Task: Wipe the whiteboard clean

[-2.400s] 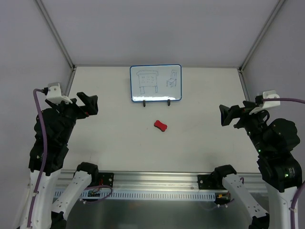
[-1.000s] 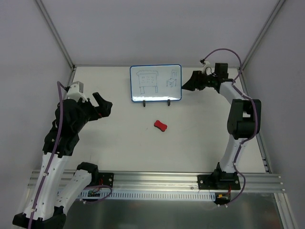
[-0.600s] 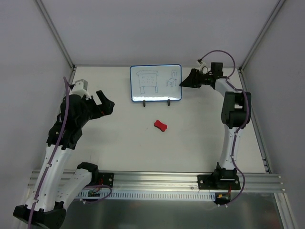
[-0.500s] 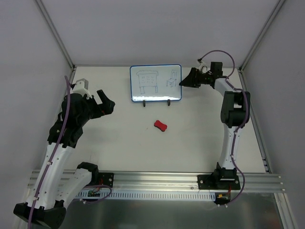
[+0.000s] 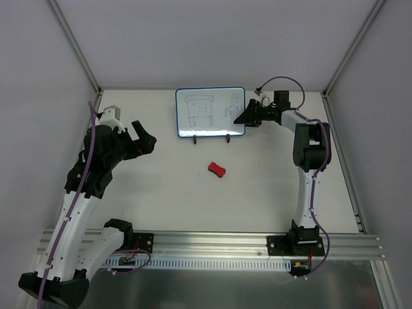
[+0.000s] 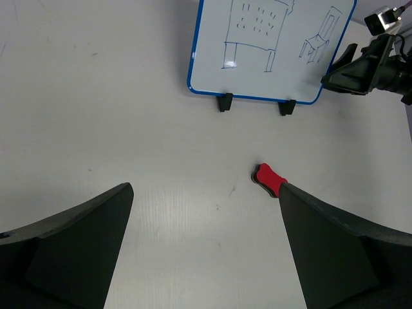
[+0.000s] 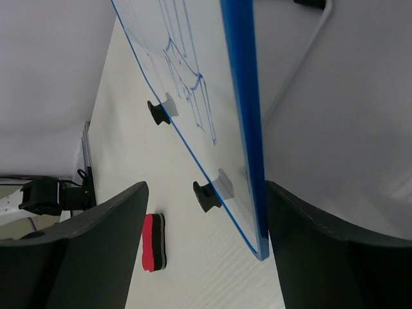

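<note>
Right jaws had moved left to the right edge of the whiteboard (image 5: 210,112). Top view: one board propped at far middle of the bench (image 5: 161,193), one red eraser (image 5: 217,169) in front, left jaws well off to its left. Left wrist: jaws wide apart, board far ahead. Right wrist: jaws apart, straddling the board's blue edge, not clamped; two black stand feet (image 7: 205,195).
</note>
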Controlling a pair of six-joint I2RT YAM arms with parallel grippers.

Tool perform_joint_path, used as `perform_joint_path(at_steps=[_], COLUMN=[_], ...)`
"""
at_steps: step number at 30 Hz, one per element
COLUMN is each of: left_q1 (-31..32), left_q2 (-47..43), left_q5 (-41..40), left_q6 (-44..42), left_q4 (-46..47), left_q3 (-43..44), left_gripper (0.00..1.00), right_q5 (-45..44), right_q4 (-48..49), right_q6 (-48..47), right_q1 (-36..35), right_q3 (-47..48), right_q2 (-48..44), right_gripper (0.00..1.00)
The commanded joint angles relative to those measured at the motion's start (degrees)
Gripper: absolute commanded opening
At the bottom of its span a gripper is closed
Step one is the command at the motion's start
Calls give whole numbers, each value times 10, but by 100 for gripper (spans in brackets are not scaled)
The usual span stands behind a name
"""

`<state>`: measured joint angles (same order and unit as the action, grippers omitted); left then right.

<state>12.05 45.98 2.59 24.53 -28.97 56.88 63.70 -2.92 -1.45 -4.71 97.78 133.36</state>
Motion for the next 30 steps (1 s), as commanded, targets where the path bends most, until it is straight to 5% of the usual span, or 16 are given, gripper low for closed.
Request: perform_joint_path(at_steps=[1, 15, 20, 30], left_q1=[4, 4, 4, 4], left_q2=[-11, -8, -4, -2], left_q5=[12, 25, 30, 37], left_q6=[6, 10, 12, 17], left_q4=[15, 14, 15, 15], left_q3=[16, 16, 16, 10], left_gripper=[99, 99, 99, 99], right_q5=[27, 71, 92, 125], right_q4=[26, 124, 154, 197], right_q6=[11, 62, 70, 71], right_q1=[8, 22, 22, 15], right_q3=[-13, -51, -69, -92], right_q2=[-15, -25, -35, -82], right_gripper=[75, 30, 2, 0])
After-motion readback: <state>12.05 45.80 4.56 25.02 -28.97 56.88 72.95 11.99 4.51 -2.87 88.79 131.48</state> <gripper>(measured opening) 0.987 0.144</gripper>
